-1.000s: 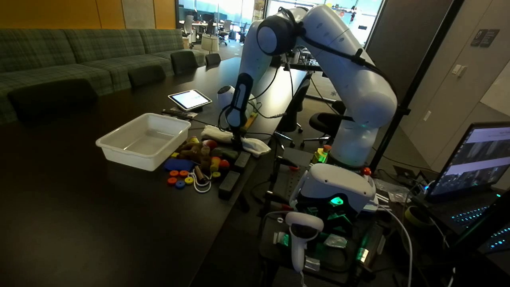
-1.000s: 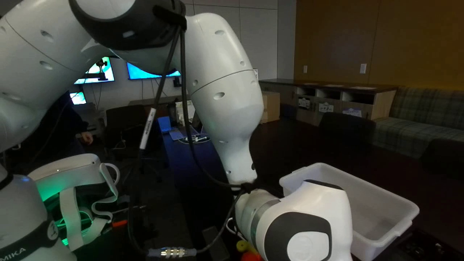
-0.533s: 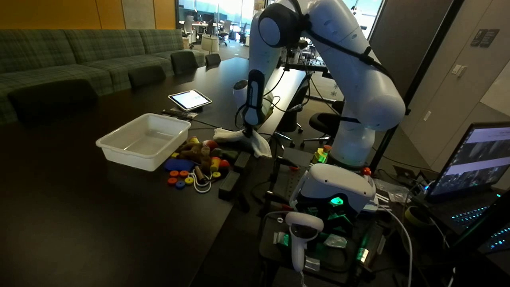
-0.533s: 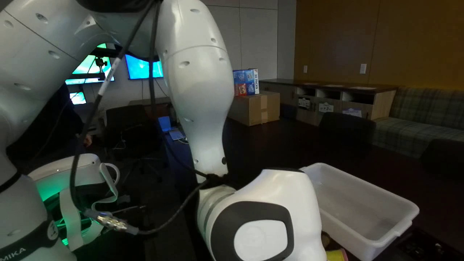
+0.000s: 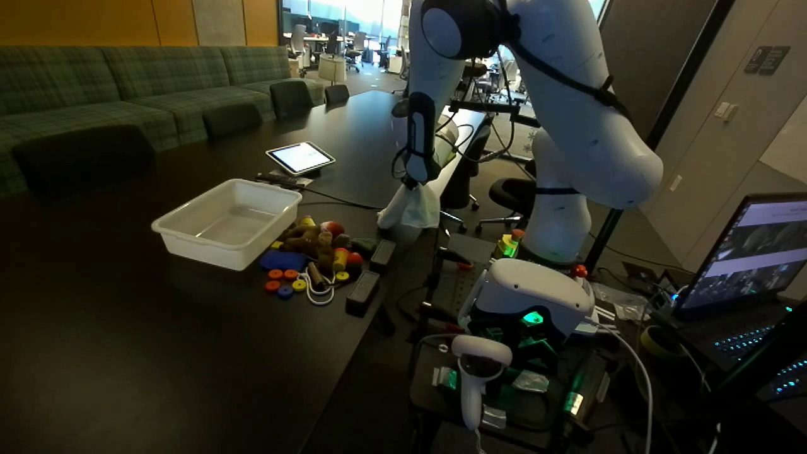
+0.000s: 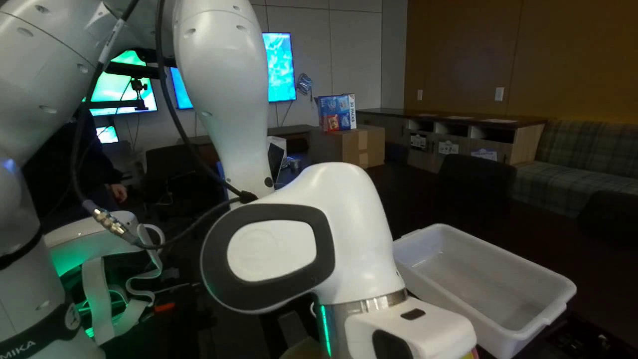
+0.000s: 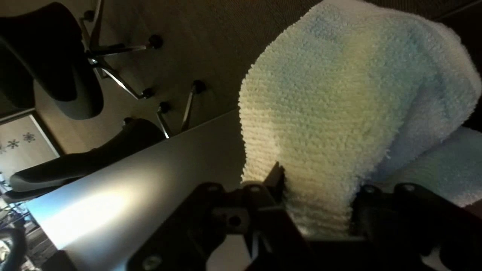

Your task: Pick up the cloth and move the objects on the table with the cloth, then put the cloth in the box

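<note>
Box (image 5: 198, 250), inner floor (image 5: 232, 223) showing, stands well apart from the cloth (image 7: 331, 113) the pincer (image 7: 318, 197) pinches.

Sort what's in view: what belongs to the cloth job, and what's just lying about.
Part of the job:
White towelling cloth
Black two-fingered gripper, holding the cloth
White rectangular plastic box

Lying about:
Cluster of small coloured objects beside the box
White rectangular tablet
White plastic headset
Brown cardboard carton
Printed blue-and-red pack on the carton
</note>
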{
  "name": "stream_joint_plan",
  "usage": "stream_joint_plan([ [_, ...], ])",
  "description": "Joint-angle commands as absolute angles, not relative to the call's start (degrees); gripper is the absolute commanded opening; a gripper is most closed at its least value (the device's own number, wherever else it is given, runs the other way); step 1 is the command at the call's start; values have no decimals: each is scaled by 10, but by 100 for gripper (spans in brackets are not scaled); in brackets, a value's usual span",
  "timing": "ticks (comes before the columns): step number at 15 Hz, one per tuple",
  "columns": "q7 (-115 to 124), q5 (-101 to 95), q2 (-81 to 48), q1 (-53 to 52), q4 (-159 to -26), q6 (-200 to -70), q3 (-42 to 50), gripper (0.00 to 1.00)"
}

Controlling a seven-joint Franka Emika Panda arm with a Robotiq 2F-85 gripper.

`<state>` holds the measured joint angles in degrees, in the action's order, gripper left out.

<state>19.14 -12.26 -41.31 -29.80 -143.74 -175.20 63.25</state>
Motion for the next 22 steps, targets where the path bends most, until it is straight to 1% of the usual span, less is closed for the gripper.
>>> stream_joint_plan([
  [1,179,-74,-415,-431,-1524,-1784,749,18],
  [2,168,-64,-415,-455,-1535,-1780,772,18],
  [6,129,-39,-419,-524,-1586,-1780,815,18],
  [8,113,-33,-422,-537,-1607,-1781,801,18],
  [9,107,-32,-424,-539,-1616,-1783,789,18],
  [10,100,-36,-427,-500,-1577,-1763,747,18],
  [15,85,-42,-434,-482,-1579,-1770,651,17],
  [22,47,-55,-423,-477,-1570,-1763,562,17],
])
